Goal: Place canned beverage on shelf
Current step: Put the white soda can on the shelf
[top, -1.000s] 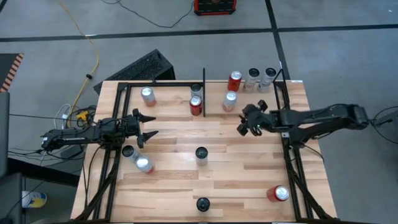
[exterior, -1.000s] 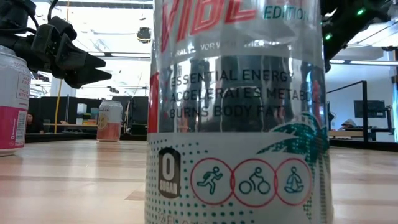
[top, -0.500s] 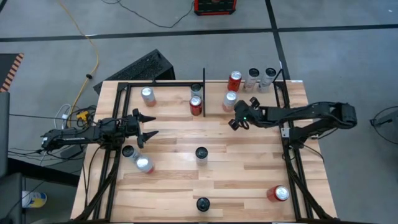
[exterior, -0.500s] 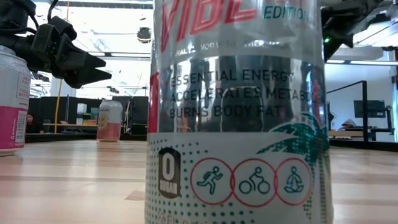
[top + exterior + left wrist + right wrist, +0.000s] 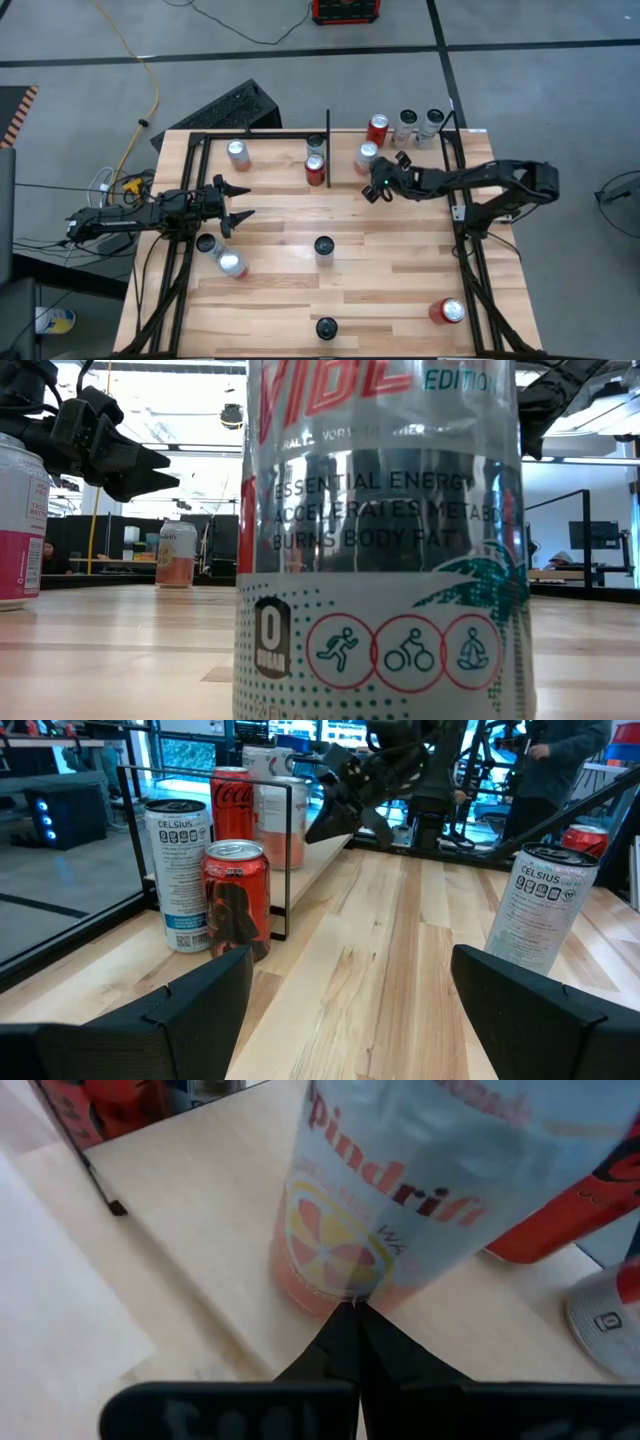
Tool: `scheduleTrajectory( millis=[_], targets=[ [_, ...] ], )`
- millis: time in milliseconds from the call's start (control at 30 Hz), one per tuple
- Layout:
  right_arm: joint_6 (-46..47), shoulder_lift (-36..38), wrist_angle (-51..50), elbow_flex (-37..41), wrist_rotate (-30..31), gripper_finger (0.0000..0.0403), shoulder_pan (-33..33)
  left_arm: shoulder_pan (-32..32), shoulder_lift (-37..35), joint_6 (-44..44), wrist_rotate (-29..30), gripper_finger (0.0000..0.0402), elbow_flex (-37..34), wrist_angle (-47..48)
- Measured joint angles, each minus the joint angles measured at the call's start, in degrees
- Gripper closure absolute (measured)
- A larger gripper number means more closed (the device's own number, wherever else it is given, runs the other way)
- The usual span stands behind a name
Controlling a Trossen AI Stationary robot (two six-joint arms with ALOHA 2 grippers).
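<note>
The shelf (image 5: pixel 280 215) is a raised light board at the table's far side, with a short black divider bar (image 5: pixel 328 150) at its left end. A pink-and-white Spindrift can (image 5: pixel 367 156) stands upright on it just right of the bar, beside a red Coca-Cola can (image 5: pixel 377 129). My right gripper (image 5: pixel 374 188) is shut and slants down at the Spindrift can's lower wall (image 5: pixel 340 1280), on its near-right side. My left gripper (image 5: pixel 240 201) waits open at the table's left, pointing level, nothing between its fingers (image 5: pixel 200 995). My right gripper's shut fingertips (image 5: pixel 352 1315) point at the Spindrift can's lower wall, just above its base, slanting down from the near right. Whether they touch the can I cannot tell. The can stands upright on the shelf.
A Celsius can (image 5: pixel 178 870) and a red can (image 5: pixel 235 895) stand left of the divider; two silver cans (image 5: pixel 418 124) stand at the far right. More cans stand on the planks mid-table (image 5: pixel 324 246), near left (image 5: pixel 230 264), near edge (image 5: pixel 327 327) and near right (image 5: pixel 448 311).
My right gripper has travelled toward the table's left and far edge and sunk lower, ending close by the Spindrift can. Its fingers, spread a second ago, have shut with nothing between them.
</note>
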State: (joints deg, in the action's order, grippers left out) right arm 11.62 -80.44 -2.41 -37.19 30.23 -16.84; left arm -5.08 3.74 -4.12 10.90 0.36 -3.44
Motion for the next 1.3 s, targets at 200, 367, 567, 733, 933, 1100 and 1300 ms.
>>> scheduleTrajectory(
  millis=[200,367,567,733,933,1100,1300],
  targets=[
    [-1.7,-0.6,4.8,0.0,-1.0,0.0385,-2.1,0.0,0.0,0.0,0.0,0.0074,0.0,0.0],
    [-3.1,-0.4,8.5,0.0,-3.6,0.0385,-3.7,0.0,0.0,0.0,0.0,0.0074,0.0,0.0],
    [-3.3,-0.4,12.1,0.0,-4.9,0.0385,-5.3,0.0,0.0,0.0,0.0,0.0074,0.0,0.0],
    [-4.3,-0.4,13.9,0.0,-4.9,0.0385,-6.2,0.0,0.0,0.0,0.0,0.0074,0.0,0.0],
    [-4.8,-0.4,17.0,-0.1,-5.3,0.0385,-6.2,0.0,0.0,0.0,0.0,0.0074,0.0,0.0],
    [-6.1,-2.0,16.3,-2.4,-5.7,0.0385,-6.3,0.0,0.0,0.0,0.0,0.0074,0.0,0.0],
    [-6.1,-5.2,12.7,-7.7,-2.7,0.0385,-6.6,0.0,0.0,0.0,0.0,0.0074,0.0,0.0]
  ],
)
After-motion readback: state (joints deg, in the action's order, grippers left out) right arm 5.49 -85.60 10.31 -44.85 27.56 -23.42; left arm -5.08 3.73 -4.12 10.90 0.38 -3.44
